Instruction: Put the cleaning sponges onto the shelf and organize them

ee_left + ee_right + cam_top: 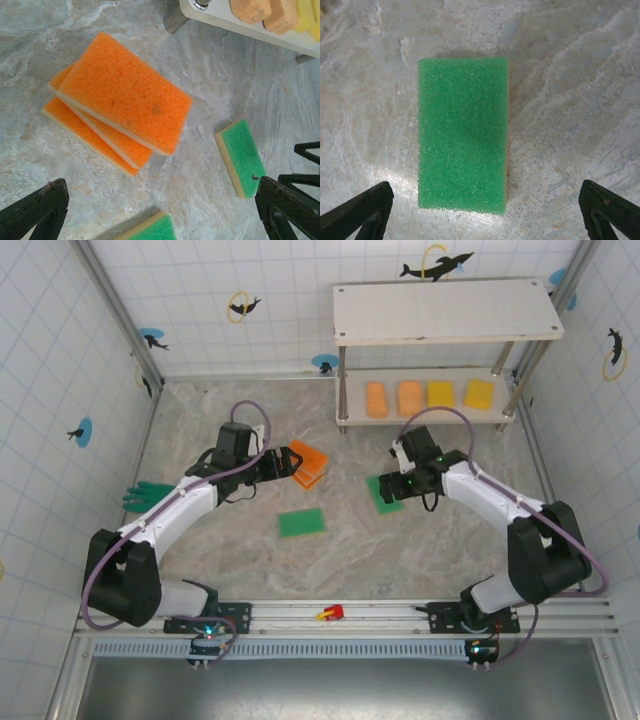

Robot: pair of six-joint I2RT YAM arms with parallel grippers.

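Hovering wide apart over the green sponge (462, 135), flat on the bench (580, 75) well short of the shelf (445, 310), the right tool (484, 212) risks a shallow pinch (thin, soft foam) that lets it slip. Crowding the lower tier's (430, 416) 4 sponges (409, 397) could knock 1 askew.

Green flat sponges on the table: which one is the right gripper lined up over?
The green rectangular sponge nearer the shelf, centred below the open right gripper; the other green sponge lies apart, mid-table.
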